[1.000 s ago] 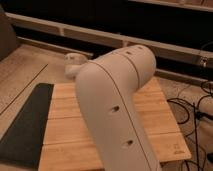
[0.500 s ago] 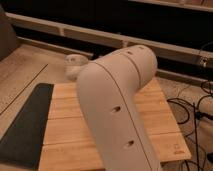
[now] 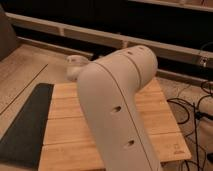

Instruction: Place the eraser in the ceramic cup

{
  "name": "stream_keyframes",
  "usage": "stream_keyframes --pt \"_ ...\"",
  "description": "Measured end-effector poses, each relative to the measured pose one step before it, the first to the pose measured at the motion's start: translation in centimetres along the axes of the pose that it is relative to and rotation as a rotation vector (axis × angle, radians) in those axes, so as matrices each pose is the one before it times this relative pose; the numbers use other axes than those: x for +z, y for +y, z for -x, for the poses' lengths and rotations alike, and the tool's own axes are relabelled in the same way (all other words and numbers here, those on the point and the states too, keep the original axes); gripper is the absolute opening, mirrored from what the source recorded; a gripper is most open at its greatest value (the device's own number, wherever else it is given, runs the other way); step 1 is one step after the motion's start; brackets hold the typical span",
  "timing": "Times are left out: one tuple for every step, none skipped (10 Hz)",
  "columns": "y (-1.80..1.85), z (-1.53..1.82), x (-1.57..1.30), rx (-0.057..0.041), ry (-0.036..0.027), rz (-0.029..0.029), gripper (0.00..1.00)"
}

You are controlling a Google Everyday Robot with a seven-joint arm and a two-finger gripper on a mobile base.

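Two task things, the eraser and the ceramic cup, are out of sight, so I cannot tell where either one lies. The pincer is only partly visible; it stands wide open, but I cannot tell whether it holds anything. With the pincer only partly seen, places here are given from the arm that carries it.

The pale arm (image 3: 117,100) fills the middle of the view, rising from the near edge and bending toward the far right. It covers much of the wooden slatted bench (image 3: 62,120). Bare planks show to the arm's left and in a narrower strip to its right, out to the bench's right edge.

A dark mat (image 3: 25,125) lies along the bench's left side. A small whitish shape (image 3: 75,65) shows near the far edge of the bench, just beside the arm's upper part; what it is cannot be made out. Past the right edge, black cables (image 3: 192,107) trail across the floor (image 3: 25,65).
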State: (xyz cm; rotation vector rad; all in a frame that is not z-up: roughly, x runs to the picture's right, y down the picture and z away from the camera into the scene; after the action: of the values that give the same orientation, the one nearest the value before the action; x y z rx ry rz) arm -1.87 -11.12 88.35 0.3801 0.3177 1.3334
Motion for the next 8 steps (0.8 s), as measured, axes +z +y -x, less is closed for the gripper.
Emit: stream_keyframes --pt "0.064 -0.024 0.017 -0.00004 -0.00075 -0.00058 0.8" --pt "0.058 -0.022 0.002 0.00004 -0.0002 0.0 0.8" --pt "0.031 0.099 -0.111 0.00207 -0.00118 0.00187 0.8" --pt "0.163 -0.002 -0.203 0.0069 0.0062 0.01098 0.8" --pt "0.388 -0.019 -0.481 0.00962 0.01907 0.03353 0.8" --pt "0.342 0.036 -0.499 0.01444 0.02013 0.03829 0.8" --pt "0.355 0.009 -0.519 0.01597 0.02082 0.04157 0.8" --pt "-0.056 0.03 -0.113 0.00579 0.00512 0.00926 0.8"
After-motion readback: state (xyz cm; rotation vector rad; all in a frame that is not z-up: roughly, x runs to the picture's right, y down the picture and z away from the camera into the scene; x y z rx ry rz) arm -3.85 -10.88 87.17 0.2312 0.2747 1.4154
